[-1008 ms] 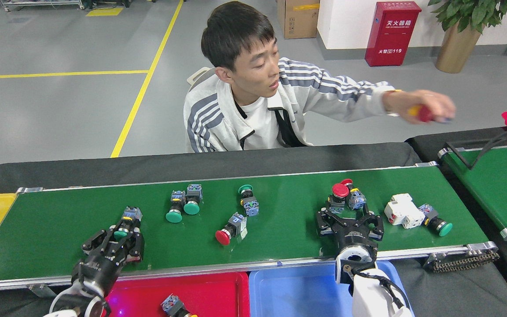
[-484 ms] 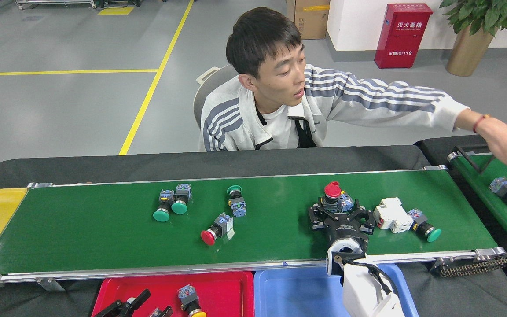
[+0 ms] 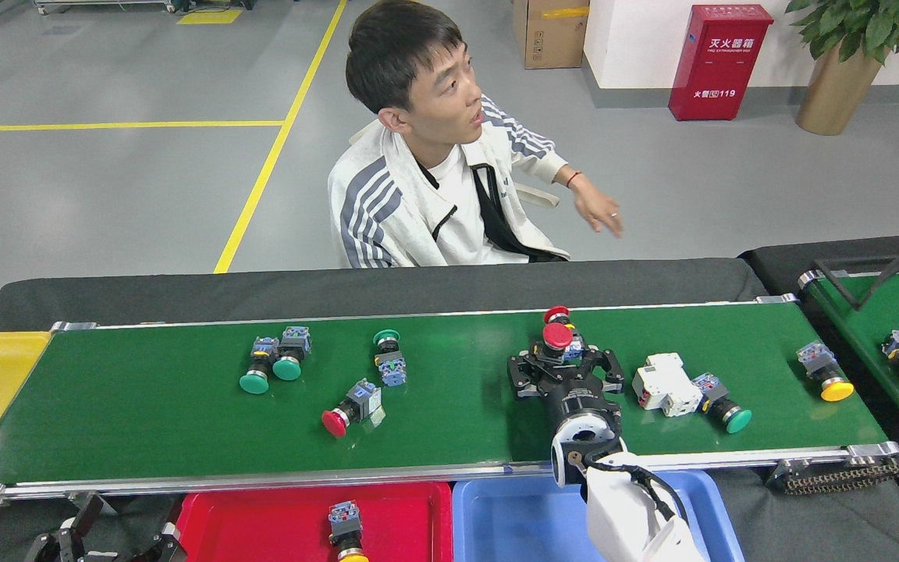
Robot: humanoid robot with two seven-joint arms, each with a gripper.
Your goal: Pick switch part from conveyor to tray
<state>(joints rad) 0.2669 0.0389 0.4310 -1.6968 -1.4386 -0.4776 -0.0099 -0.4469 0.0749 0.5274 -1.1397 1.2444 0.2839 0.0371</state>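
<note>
conveyor (image 3: pixel 145 421) | on belt: green, red, yellow switch parts (image 3: pixel 270 365), white breaker (image 3: pixel 664 384)

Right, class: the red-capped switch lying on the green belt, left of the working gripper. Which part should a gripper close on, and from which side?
Grip the red-capped switch across its dark barrel, between the red cap and the blue-grey contact block, coming from straight above. It lies on its side, cap pointing down-left, so set the fingers across that axis. A green-capped switch lies close by its upper-right end, but the conveyor beside the barrel is bare, so there should be room.
</note>
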